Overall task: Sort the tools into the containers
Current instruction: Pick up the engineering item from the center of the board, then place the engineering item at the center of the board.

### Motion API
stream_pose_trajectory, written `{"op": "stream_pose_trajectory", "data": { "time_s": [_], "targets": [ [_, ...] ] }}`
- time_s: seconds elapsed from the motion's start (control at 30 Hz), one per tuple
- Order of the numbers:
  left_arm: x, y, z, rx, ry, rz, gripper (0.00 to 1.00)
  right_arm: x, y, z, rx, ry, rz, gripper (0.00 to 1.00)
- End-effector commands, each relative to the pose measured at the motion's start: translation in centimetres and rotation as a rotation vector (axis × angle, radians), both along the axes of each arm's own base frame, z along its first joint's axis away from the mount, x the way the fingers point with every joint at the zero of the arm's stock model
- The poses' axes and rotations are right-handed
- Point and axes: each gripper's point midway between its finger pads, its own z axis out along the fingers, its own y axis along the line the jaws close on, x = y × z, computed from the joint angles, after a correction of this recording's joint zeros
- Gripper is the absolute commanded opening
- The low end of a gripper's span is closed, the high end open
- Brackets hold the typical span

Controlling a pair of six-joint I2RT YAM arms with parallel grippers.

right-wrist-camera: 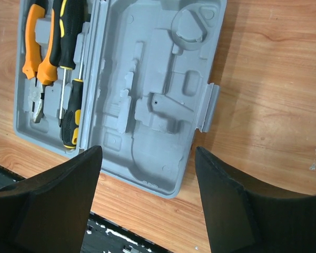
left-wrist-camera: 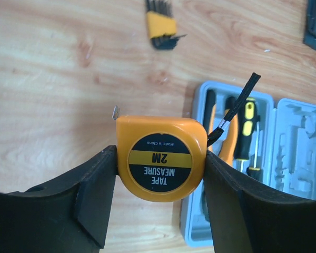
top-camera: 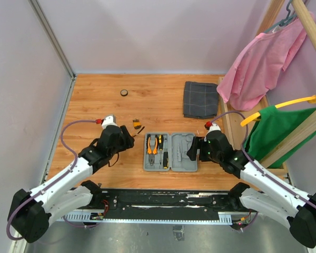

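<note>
Left claw point(left-wrist-camera: 160, 176) clamped on orange tape measure point(left-wrist-camera: 159, 158), over wooden tabletop point(top-camera: 95, 105), left of open grey case point(right-wrist-camera: 158, 100) near front edge. Right claw point(right-wrist-camera: 147, 197) apart, empty, over case. Lilac walls point(top-camera: 147, 37); checked cloth point(top-camera: 200, 99) by far edge.

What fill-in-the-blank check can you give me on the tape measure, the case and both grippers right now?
1. The left gripper is shut on the orange ____.
2. The right gripper hangs above the case with its jaws ____.
3. In the top view, the pliers lie in the case's ____ half.
4. The small bit holder lies on the ____, outside the case.
Missing words: tape measure; open; left; table.
</note>
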Motion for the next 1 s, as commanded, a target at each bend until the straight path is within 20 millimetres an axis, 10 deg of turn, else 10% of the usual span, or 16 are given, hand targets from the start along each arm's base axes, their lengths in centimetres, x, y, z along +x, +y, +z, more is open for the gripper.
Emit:
{"op": "stream_pose_trajectory", "data": {
  "time_s": [0.0, 0.37, 0.97],
  "targets": [
    [-2.0, 1.6, -2.0, -0.096, 0.053, 0.178, 0.01, 0.0, 0.0, -1.1, -0.008, 0.023, -0.029, 0.72],
    [-5.0, 1.5, -7.5, -0.023, 0.188, 0.256, 0.06, -0.2, 0.4, -2.2, -0.012, 0.064, -0.015, 0.73],
    [-5.5, 2.2, -9.0, 0.007, 0.216, 0.287, 0.42, -0.5, 0.2, -2.5, -0.013, 0.070, -0.015, 0.73]
  ]
}}
